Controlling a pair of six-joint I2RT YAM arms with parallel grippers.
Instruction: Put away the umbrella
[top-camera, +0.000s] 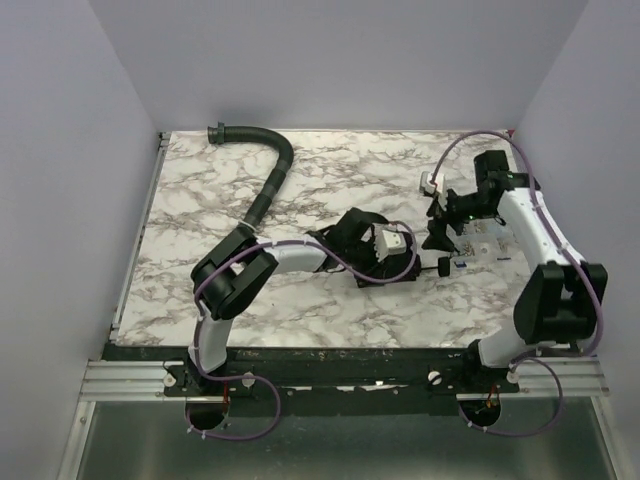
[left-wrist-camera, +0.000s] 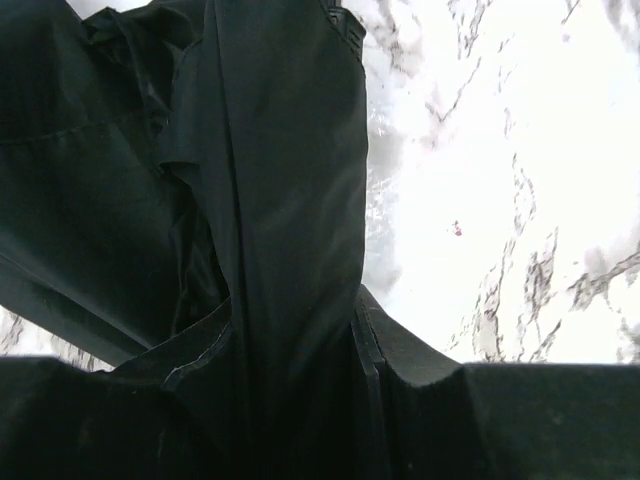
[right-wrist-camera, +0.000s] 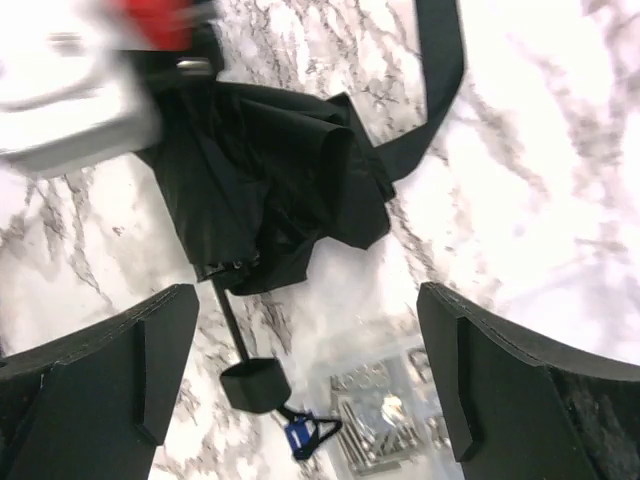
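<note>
The left jaws clamp the bundled fabric of the umbrella (right-wrist-camera: 265, 190), which lies on the table (top-camera: 200, 210). The right jaws stand wide open, the umbrella's handle (right-wrist-camera: 255, 385) just ahead of them.

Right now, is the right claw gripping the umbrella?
No, the right claw stands wide open, with the folded umbrella lying beyond it and touching neither side.

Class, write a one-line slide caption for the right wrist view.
Open right pincer framing the bundled black umbrella lying on the marble table.
</note>
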